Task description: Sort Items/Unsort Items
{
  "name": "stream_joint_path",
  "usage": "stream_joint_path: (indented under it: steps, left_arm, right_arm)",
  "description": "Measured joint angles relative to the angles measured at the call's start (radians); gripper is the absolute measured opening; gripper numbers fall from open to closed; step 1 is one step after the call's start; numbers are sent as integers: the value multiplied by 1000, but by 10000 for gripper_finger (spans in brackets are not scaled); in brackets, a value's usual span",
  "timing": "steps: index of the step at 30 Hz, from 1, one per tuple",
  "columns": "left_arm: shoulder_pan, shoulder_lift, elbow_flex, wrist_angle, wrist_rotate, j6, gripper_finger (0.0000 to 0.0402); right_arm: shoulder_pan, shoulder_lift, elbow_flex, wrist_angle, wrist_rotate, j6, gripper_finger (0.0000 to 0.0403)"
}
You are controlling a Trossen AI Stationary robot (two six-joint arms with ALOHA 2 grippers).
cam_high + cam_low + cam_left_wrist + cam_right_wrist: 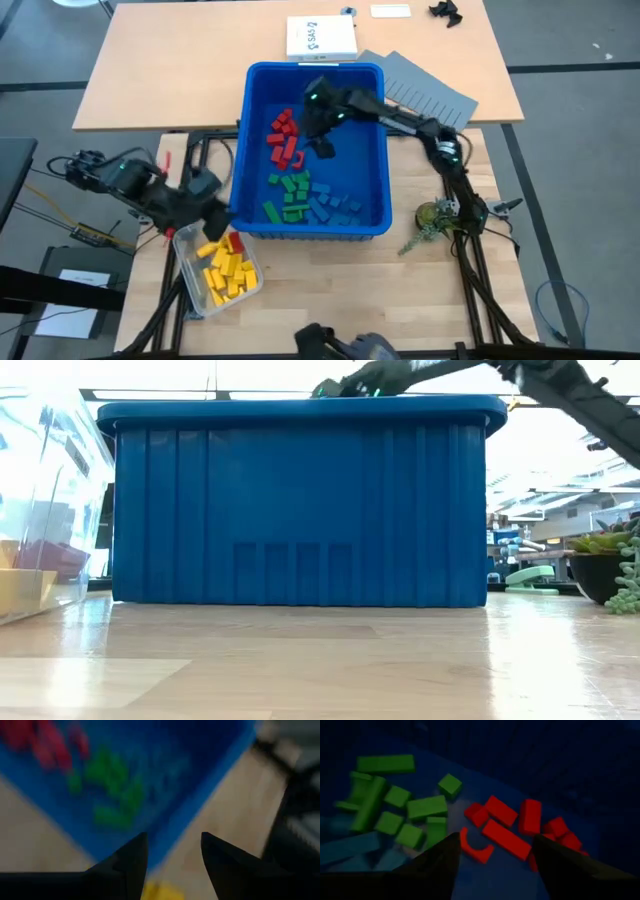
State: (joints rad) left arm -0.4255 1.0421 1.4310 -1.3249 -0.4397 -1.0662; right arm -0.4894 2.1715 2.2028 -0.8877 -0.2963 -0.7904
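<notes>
Currently the sort is partly complete. Inside the blue bin [375,75], the red blocks [283,138], green blocks [290,197] and blue blocks [338,205] lie in separate clusters, while the yellow blocks [226,272] sit with one red piece in a clear container [190,290] on the bench [330,290] just beside the bin. The right gripper [492,851] hangs inside the bin over the red cluster, jaws apart and empty. The left gripper [172,851] hangs over the clear container at the bin's near corner, jaws apart, holding nothing. Judged remaining: red, green and blue groups have not been transferred out.
</notes>
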Motion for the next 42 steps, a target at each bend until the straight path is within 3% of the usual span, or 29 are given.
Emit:
stream_joint_path:
  steps: [3, 5, 11, 15, 21, 24, 34, 42]
  left_arm:
    - [16, 5, 35, 103, -187, 171, 193]
    - [62, 5, 37, 191, -243, 301, 193]
    - [293, 71, 38, 365, -260, 553, 193]
    - [459, 158, 38, 450, -199, 692, 193]
    - [668, 338, 37, 572, 102, 792, 193]
    - [741, 436, 49, 576, 197, 824, 193]
    - [876, 684, 209, 458, 243, 874, 193]
    - [896, 785, 218, 385, 273, 854, 193]
  right_arm:
    - [1, -90, 0, -71, 1, 18, 242]
    - [1, -159, 0, -99, 5, 33, 240]
    - [1, -345, 1, -173, 36, 124, 235]
    - [-4, -443, 1, -217, 81, 183, 231]
    - [-4, -534, 0, -335, 241, 284, 221]
    - [-4, -567, 0, -389, 297, 343, 216]
    - [-5, -632, -17, -496, 444, 479, 203]
    - [-11, -750, -332, -318, 466, 544, 193]
